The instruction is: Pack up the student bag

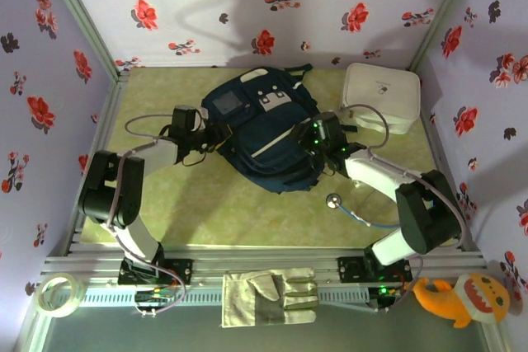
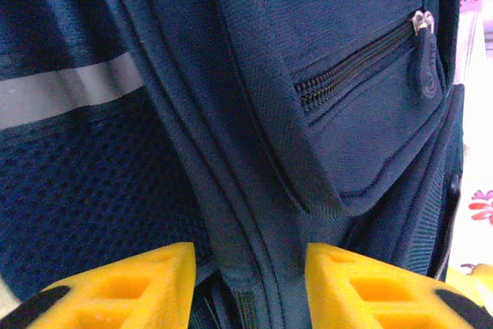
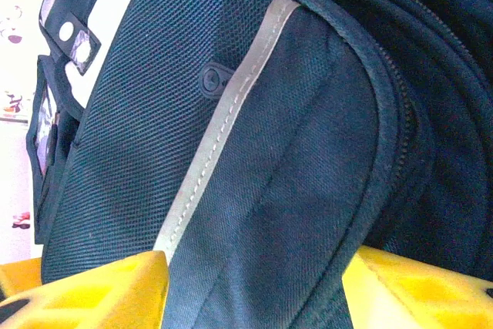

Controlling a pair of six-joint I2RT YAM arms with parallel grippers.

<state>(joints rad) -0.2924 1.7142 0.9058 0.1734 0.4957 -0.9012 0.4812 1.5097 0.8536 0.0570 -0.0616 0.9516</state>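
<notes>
Both arms fold inward, elbows out, left claw [image 2: 250, 287] and right claw [image 3: 254, 287] facing each other, yellow fingers [image 2: 131, 287] apart; whether gripping is unclear.

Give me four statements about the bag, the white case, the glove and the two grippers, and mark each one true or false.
1. The student bag lies in the middle of the table. True.
2. The white zip case rests on top of the bag. False: it stands on the table off the bag's right side, apart from it.
3. The left gripper and the right gripper are at opposite sides of the bag. True.
4. The glove lies on the bag. False: it lies on the metal rail at the near edge.
</notes>
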